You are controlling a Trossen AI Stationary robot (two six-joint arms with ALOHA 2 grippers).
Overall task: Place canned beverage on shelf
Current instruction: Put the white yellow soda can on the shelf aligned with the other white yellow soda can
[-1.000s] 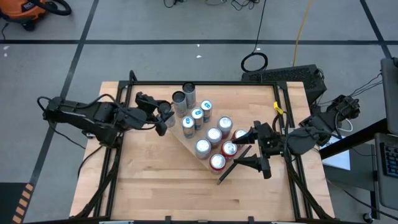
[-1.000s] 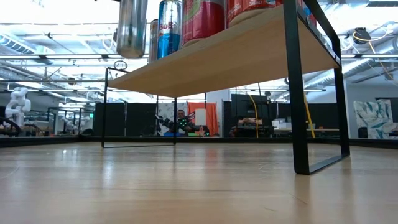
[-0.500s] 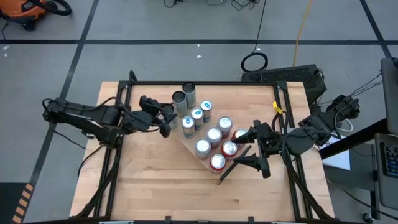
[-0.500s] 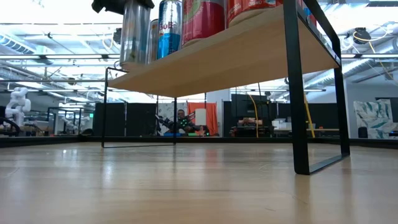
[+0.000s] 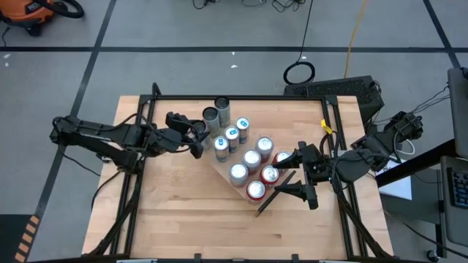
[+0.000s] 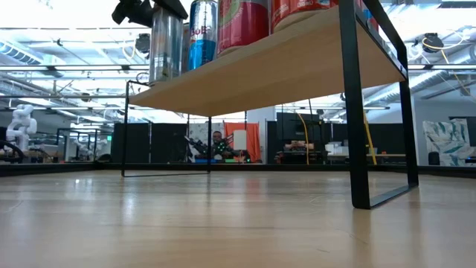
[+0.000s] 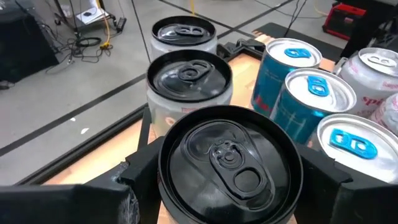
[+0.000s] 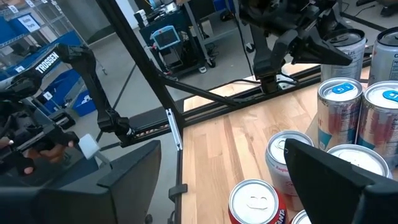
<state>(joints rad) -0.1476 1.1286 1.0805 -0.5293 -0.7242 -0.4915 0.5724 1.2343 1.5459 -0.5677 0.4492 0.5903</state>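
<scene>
Left wrist view shows left end effector (image 7: 227, 186) pinching a dark can (image 7: 229, 165); lowering crooked could topple neighbouring cans (image 7: 189, 87) on the shelf (image 6: 282, 63).

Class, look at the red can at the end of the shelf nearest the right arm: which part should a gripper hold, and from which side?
Hold the red can by its round side wall near the top, coming from above or from the end of the shelf. It stands upright, and neighbouring cans crowd it only on the inward side, so that end probably leaves the fingers room.
</scene>
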